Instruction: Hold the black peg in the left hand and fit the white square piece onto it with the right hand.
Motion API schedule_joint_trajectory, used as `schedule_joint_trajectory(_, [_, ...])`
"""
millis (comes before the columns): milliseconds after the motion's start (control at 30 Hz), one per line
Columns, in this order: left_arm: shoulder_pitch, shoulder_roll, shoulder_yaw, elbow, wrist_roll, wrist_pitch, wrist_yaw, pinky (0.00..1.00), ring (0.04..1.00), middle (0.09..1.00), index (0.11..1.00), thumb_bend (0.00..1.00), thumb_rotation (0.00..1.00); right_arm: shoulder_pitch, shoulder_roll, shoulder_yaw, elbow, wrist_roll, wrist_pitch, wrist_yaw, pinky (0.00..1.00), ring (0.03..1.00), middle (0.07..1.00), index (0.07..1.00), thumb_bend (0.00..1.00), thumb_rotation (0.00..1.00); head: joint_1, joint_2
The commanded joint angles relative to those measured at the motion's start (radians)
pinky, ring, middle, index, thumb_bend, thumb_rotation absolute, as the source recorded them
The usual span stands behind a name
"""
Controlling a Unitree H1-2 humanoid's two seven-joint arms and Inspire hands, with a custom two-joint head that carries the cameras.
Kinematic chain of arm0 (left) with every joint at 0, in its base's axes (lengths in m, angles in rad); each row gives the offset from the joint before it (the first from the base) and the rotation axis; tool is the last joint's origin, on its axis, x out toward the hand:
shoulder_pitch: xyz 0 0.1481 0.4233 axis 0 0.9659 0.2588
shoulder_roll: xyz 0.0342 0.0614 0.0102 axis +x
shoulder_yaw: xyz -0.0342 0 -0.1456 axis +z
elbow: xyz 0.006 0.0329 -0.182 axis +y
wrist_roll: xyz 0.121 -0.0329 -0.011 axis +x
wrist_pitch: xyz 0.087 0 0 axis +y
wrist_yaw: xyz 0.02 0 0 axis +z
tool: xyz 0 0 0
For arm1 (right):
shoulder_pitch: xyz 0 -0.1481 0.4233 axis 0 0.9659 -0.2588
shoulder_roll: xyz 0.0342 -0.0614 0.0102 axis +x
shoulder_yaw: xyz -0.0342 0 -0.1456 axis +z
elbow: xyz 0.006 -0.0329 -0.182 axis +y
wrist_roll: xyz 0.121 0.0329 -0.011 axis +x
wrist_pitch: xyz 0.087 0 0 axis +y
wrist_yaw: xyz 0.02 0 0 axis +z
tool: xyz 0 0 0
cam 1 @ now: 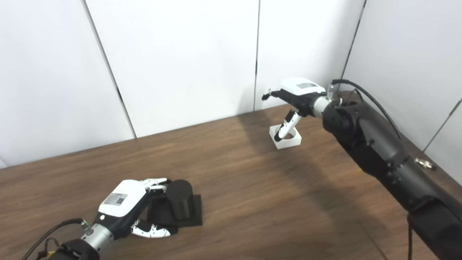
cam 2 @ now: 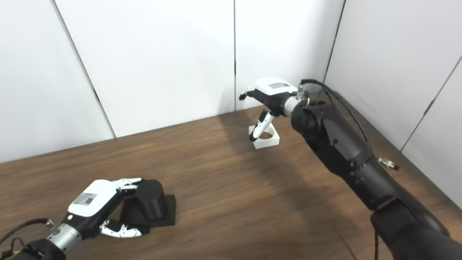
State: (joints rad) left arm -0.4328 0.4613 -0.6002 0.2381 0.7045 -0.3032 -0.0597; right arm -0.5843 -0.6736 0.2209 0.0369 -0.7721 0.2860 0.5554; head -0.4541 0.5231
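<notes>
The black peg [cam 1: 179, 199] is a short cylinder standing upright on a flat black square base [cam 1: 196, 213] at the near left of the table. My left hand [cam 1: 124, 202] lies beside it with fingers apart. The fingertips [cam 1: 158, 182] rest against the peg's upper left side, and the thumb lies along the base's front edge. The white square piece [cam 1: 294, 141], with a round hole, lies flat at the far right. My right hand [cam 1: 299, 92] hovers over it, open, with one digit [cam 1: 287, 128] reaching down to the piece's left edge.
The wooden table [cam 1: 252, 202] is bounded by white wall panels [cam 1: 180, 61] at the back and right. My right arm [cam 1: 379, 151] stretches along the table's right side. A small metal fitting [cam 1: 424, 163] is attached to the arm's side.
</notes>
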Motion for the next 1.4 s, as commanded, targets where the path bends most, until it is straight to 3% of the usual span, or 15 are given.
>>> schedule_joint_trajectory(0, [0.069,0.033,-0.052,0.032,0.064,-0.018,-0.089,0.76,0.845,0.863,0.592,0.93,0.09,-0.069,-0.031,-0.001,0.011,-0.013,0.014,0.011,0.86,0.932,0.959,0.914,0.96,0.28,-0.001,0.0])
schedule_joint_trajectory(200, [0.072,0.032,-0.053,0.028,0.064,-0.02,-0.089,0.75,0.843,0.863,0.59,0.93,0.11,-0.091,-0.028,0.013,0.063,-0.016,0.043,0.034,0.93,0.961,0.979,0.922,1.0,0.23,0.007,0.004])
schedule_joint_trajectory(600, [0.079,0.035,-0.044,0.007,0.048,-0.001,-0.104,0.75,0.837,0.853,0.58,0.93,0.09,-0.095,-0.038,0.07,0.11,-0.044,0.049,0.062,0.93,0.956,0.967,0.92,1.0,0.21,0.013,0.014])
schedule_joint_trajectory(833, [0.083,0.039,-0.04,-0.002,0.049,0.006,-0.106,0.75,0.834,0.86,0.584,0.93,0.14,-0.093,-0.036,0.086,0.126,-0.056,0.052,0.081,0.91,0.943,0.957,0.906,1.0,0.19,0.015,0.018])
schedule_joint_trajectory(1367, [0.09,0.049,-0.037,-0.016,0.038,0.002,-0.119,0.76,0.843,0.863,0.598,0.93,0.17,-0.082,-0.023,0.095,0.217,-0.054,0.028,0.017,0.88,0.915,0.932,0.877,0.96,0.15,0.023,0.03])
